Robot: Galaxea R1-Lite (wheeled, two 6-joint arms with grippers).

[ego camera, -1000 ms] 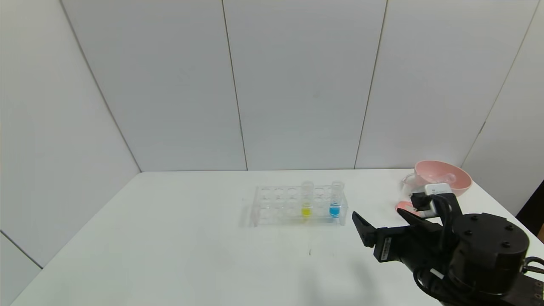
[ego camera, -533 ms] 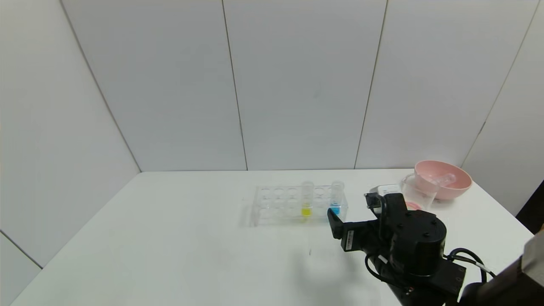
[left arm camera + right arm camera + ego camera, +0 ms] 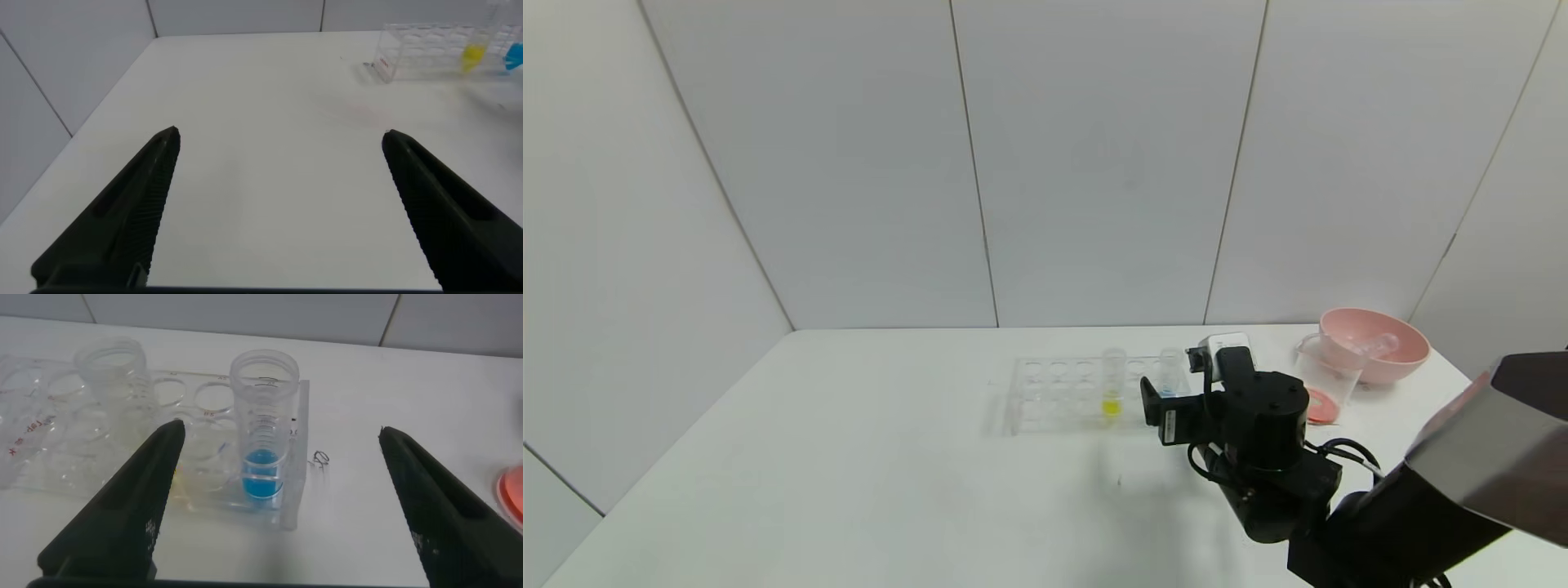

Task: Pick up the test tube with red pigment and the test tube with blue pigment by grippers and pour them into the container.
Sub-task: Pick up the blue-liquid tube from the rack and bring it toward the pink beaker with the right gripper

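1. Nearest, the left gripper [image 3: 278, 204] hangs over bare table [image 3: 849, 490] at the near left, fingers spread wide with nothing between them; it is out of the head view and looks parked.
2. The right gripper [image 3: 1168, 404] has swung leftward and farther in over the last second, from beside the container to the right end of the tube rack [image 3: 1054, 396]. Its jaws stand wide apart and hold nothing. I judge this as the approach to the second pick.
3. In the right wrist view the test tube with blue pigment [image 3: 263, 429] stands upright in the rack's right end hole, between the two open fingers [image 3: 122, 510] but apart from both. It is a clear ribbed tube with an open round mouth and bright blue liquid only at its base.
4. A yellow-liquid tube [image 3: 1112, 382] stands upright a few holes to the left.
5. Farther right, the container [image 3: 1327, 384] shows orange-red at its bottom, so the red pour seems done.
6. Farthest right, a pink bowl [image 3: 1396, 359] holds what looks like an emptied clear tube.
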